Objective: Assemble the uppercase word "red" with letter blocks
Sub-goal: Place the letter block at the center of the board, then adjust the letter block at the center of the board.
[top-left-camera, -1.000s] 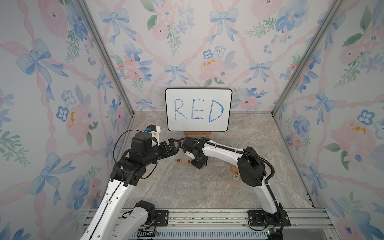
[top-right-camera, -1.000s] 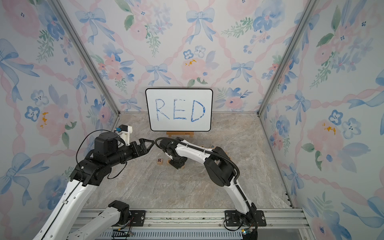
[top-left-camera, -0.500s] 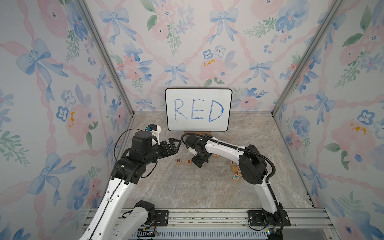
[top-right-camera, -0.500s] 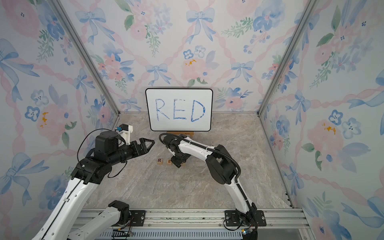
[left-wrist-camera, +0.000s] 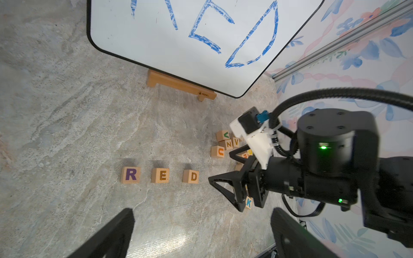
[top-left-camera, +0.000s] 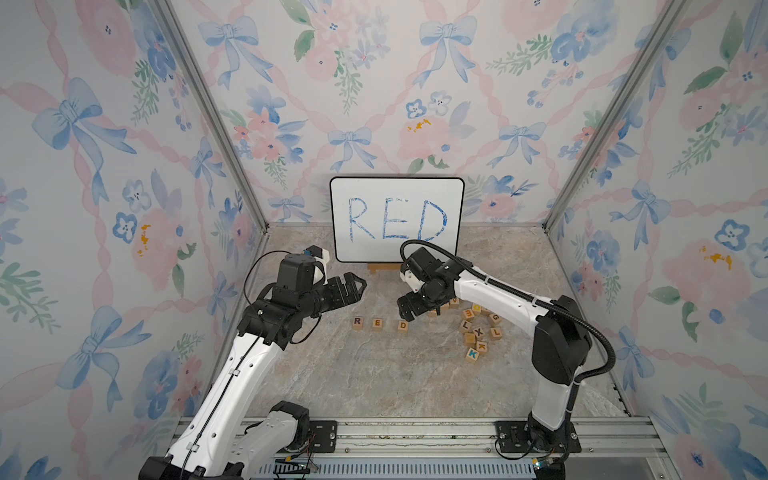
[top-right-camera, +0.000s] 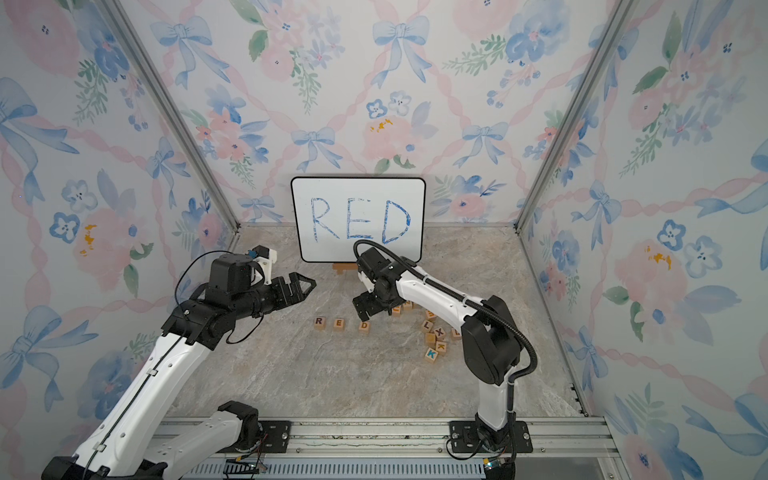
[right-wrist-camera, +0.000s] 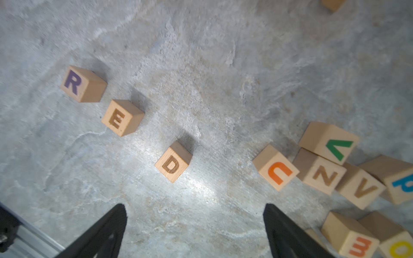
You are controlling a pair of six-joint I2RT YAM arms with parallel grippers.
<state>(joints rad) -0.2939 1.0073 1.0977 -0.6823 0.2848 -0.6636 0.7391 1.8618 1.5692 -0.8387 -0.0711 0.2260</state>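
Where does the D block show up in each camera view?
In a top view: D block ends the three-block row.
In a top view: same spot.
Left wrist: near the picture's middle.
Right wrist: near the picture's middle.
Shared landmark: E block, its neighbour in all four.

rt claw (top-left-camera: 405, 311) opened, lifted off D block (top-left-camera: 402, 325), block now in plain view, arm drawn back
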